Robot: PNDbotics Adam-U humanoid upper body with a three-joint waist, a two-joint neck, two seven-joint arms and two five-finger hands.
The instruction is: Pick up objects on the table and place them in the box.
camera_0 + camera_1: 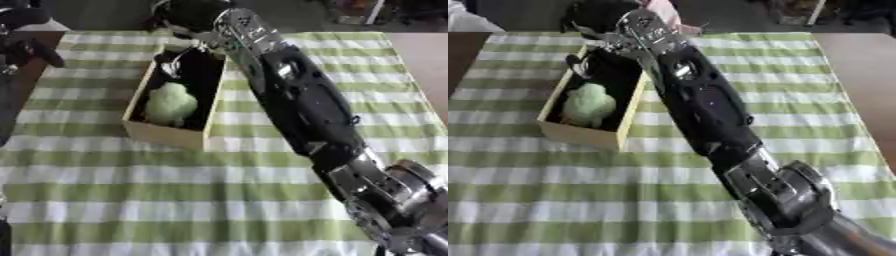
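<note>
Your right hand (601, 20) reaches over the far end of the open tan cardboard box (162, 132), at the end of a long black and silver arm (302, 100) that crosses the table from the lower right. You cannot tell from these views whether its fingers are open or closed, since the hand shows only as a dark shape above the box's far rim. Below the hand, toward you, a pale green soft rounded object (170, 103) lies inside the box on its dark interior, near the box's near wall. Thin pale curved lines (175, 62) show just under the hand at the far end of the box; what they are cannot be made out. The box sits on a green and white striped tablecloth (175, 200) to the left of your arm. Your left hand shows at the top-left corner of the left eye view.
</note>
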